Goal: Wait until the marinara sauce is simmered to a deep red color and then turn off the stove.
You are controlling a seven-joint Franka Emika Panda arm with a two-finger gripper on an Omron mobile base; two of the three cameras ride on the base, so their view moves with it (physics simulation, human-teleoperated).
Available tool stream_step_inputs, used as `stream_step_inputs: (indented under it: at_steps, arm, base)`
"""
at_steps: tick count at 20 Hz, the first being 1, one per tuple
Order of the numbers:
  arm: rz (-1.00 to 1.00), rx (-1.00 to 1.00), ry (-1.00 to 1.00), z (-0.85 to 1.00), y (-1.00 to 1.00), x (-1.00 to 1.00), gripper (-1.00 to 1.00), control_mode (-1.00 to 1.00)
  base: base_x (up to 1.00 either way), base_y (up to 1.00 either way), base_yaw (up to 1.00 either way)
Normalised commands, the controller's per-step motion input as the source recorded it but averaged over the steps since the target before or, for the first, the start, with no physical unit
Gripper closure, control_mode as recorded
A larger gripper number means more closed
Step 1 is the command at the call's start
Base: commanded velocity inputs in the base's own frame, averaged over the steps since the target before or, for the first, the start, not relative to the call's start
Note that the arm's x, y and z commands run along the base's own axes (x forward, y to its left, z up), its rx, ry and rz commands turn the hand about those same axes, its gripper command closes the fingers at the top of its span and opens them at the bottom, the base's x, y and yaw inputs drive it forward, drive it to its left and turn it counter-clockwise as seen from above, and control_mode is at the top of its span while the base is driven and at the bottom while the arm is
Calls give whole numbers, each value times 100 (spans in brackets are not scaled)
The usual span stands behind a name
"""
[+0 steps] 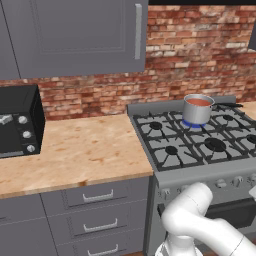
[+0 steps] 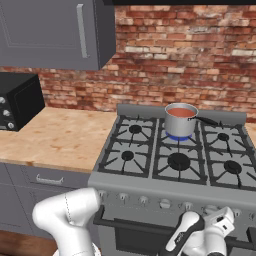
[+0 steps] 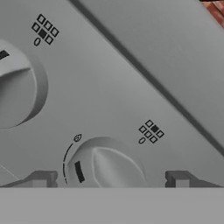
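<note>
The pincer [image 3: 109, 179] sits at the stove's [image 2: 175, 192] front edge, fingers apart around a knob [image 3: 107, 164]; the saucepan [image 2: 180, 120] of red sauce [image 2: 181, 112] stands on a back burner.

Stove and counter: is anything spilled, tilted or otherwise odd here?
Nothing stands out. The saucepan sits upright on a rear burner of the stove over a blue flame, the sauce inside it. No spill shows on the grates or the counter.
</note>
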Motion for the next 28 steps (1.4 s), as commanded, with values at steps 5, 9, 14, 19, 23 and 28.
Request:
stream_step_inputs:
  at_steps: [5,9,14,19,23,28]
  arm:
    - [-4,0,0,-3,26,12,-100,-100]
    - [-5,0,0,-14,20,11,-100,-100]
    - [-5,0,-3,-23,-11,3,-100,-100]
    - [-2,0,-4,-21,-36,3,-100,-100]
    - [0,0,-4,-32,-40,0,-100,-100]
    - [-4,0,-1,-34,-3,0,-100,-100]
  base:
    - [0,0,0]
    - [0,0,0]
    - [0,0,0]
    - [0,0,0]
    - [0,0,0]
    - [0,0,0]
